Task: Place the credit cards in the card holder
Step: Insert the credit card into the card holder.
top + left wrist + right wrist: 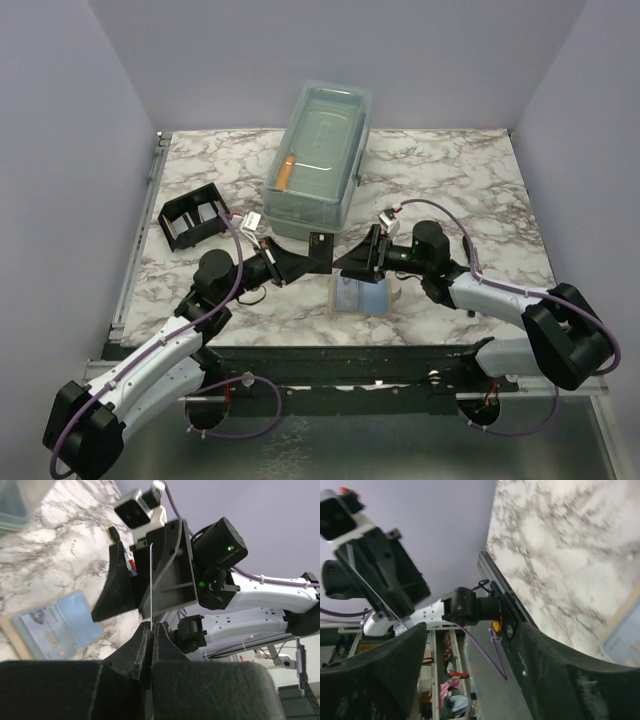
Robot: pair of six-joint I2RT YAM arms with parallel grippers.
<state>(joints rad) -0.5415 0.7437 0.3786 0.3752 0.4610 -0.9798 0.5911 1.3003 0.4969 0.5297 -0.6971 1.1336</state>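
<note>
Starting at your left, you see a black box standing on the worktop, near the left edge, and pale cards lie in it. The left claw is well apart from it, toward the middle. Its two fingers are pressed together on the dark grey card, which stands up from them, thin edge toward the wrist camera. Just beside it to the right, the open tan card holder, with light blue pockets, lies flat near the front edge. Over this holder hangs the right claw, its fingers spread wide and holding nothing. It faces the dark card closely; you cannot tell if they touch. The worktop has a white and grey marble pattern. A clear lidded box stands at the far middle. Plain lilac walls close in the place.
</note>
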